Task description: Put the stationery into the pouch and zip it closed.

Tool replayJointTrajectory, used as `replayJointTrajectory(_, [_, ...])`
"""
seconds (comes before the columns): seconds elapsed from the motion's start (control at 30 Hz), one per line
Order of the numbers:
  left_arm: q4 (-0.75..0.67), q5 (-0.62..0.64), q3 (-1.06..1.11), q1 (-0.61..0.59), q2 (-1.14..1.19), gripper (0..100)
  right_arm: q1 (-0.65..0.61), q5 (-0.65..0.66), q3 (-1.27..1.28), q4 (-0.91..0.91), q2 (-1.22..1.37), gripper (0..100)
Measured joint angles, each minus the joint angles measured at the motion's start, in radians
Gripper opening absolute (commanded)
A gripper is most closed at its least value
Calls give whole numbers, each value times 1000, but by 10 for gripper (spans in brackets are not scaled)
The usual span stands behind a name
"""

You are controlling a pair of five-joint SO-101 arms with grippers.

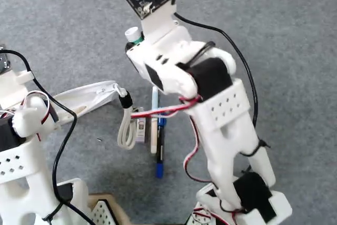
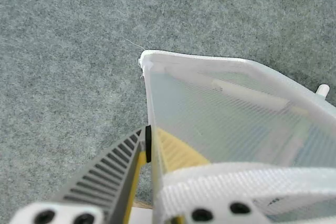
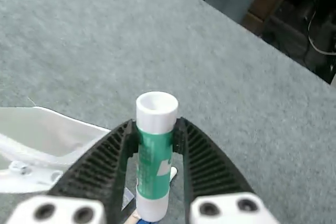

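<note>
A green glue stick (image 3: 154, 153) with a white cap stands upright between the ribbed black fingers of my right gripper (image 3: 156, 141), which is shut on it. From above, the glue stick (image 1: 132, 35) is held over the table, beyond the pouch's open end. The white mesh pouch (image 1: 90, 94) lies at the left, its mouth toward the middle. My left gripper (image 2: 152, 157) is shut on the pouch (image 2: 226, 116) at its rim, holding it open. Pale shapes show through the mesh. A blue pen (image 1: 159, 154) and a white pen (image 1: 154, 125) lie side by side near the centre.
A looped white cord (image 1: 125, 127) with a black tip lies by the pouch mouth, a small eraser-like block (image 1: 140, 130) beside it. The pouch (image 3: 39, 135) is near the right gripper. Grey felt covers the table (image 1: 274, 30), bare at the far right and far left.
</note>
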Motion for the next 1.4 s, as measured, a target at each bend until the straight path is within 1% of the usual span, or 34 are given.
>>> replayJointTrajectory(0.1, [0, 0, 0, 0, 0, 29, -21, 0, 0, -11, -34, 13])
replayJointTrajectory(0.3, [0, 0, 0, 0, 0, 29, -80, 0, 0, -103, -98, 12])
replayJointTrajectory(0.5, [0, 0, 0, 0, 0, 29, -189, 0, 0, -144, -138, 12])
replayJointTrajectory(0.83, [0, 0, 0, 0, 0, 29, -356, 0, 0, -146, -140, 12])
replayJointTrajectory(0.97, [0, 0, 0, 0, 0, 29, -368, 0, 0, -146, -140, 12])
replayJointTrajectory(1.13, [0, 0, 0, 0, 0, 29, -373, 0, 0, -104, -140, 12])
replayJointTrajectory(1.4, [0, 0, 0, 0, 0, 29, -374, 0, 3, -115, -140, 12])
